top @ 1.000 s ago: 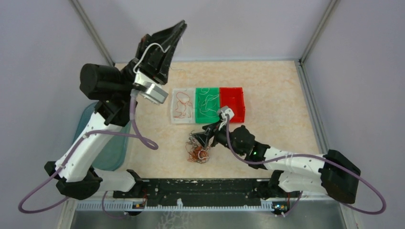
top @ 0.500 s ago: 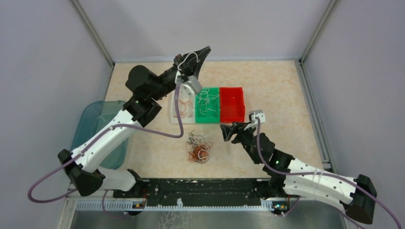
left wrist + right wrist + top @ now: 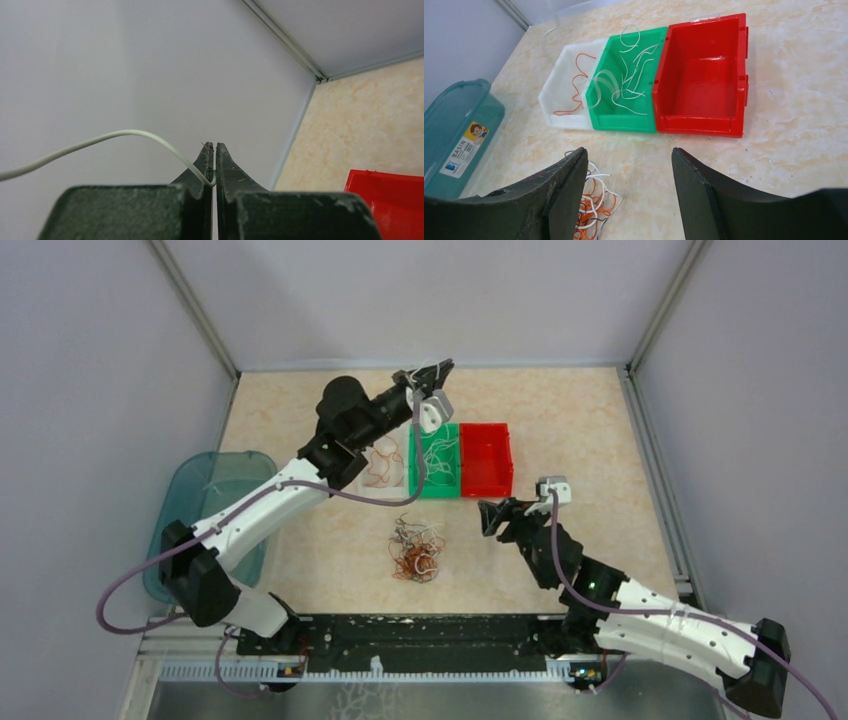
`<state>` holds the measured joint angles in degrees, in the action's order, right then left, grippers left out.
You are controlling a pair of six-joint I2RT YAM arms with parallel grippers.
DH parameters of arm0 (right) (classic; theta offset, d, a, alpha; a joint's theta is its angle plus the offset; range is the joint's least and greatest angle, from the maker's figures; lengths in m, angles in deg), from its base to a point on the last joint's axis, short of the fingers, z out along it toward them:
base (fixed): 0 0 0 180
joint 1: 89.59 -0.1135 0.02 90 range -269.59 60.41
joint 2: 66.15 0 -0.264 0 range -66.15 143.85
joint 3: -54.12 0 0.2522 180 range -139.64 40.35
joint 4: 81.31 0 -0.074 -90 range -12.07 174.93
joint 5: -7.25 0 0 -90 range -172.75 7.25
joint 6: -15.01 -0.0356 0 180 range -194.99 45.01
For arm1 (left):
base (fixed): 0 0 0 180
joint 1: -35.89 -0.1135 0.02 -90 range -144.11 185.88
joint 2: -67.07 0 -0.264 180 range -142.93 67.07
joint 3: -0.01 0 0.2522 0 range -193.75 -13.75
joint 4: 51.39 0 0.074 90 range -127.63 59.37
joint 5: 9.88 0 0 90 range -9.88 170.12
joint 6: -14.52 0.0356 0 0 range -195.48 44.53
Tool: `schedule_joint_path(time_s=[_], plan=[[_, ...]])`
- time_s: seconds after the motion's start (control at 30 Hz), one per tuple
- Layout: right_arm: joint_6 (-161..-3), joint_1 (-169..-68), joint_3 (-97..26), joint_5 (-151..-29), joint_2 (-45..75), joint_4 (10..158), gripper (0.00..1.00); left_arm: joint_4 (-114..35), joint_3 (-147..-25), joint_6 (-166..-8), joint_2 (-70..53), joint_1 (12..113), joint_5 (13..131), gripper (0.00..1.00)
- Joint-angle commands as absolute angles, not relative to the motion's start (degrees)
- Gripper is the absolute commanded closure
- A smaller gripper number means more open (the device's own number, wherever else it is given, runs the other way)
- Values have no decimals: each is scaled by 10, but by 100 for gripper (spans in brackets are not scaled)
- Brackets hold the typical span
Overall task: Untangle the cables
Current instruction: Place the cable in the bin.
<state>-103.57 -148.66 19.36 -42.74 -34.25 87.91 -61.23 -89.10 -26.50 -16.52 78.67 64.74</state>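
Near the green bin [image 3: 435, 490], a white cable [image 3: 135, 134] is being pinched by the left claw [image 3: 214, 147], likely for dropping there, while the right claw [image 3: 629, 155] is being held wide, empty.

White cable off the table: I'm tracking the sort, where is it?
In the top view the white cable is pinched in the shut left tool, held past the green bin's far edge, near the back wall.
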Motion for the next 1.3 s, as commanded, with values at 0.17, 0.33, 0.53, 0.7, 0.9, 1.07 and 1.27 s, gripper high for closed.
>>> schedule_joint_path(time_s=[0.17,0.33,0.53,0.7,0.9,1.07,1.27], plan=[[-1033,-1480,189,-415,-363,876,38,-652,-890,-297,-225,746,648,100],[-1025,-1481,181,-411,-377,863,39,-628,-893,-314,-261,725,651,100],[-1023,-1480,180,-410,-388,853,40,-596,-905,-319,-303,718,640,100],[-1023,-1480,179,-411,-388,851,41,-545,-926,-322,-339,717,632,100],[-1018,-1479,175,-410,-390,846,41,-414,-956,-351,-375,724,638,100],[-1019,-1475,174,-415,-388,849,42,-338,-953,-343,-398,736,691,100],[-1022,-1468,170,-424,-377,853,43,-316,-963,-318,-424,737,723,100]])
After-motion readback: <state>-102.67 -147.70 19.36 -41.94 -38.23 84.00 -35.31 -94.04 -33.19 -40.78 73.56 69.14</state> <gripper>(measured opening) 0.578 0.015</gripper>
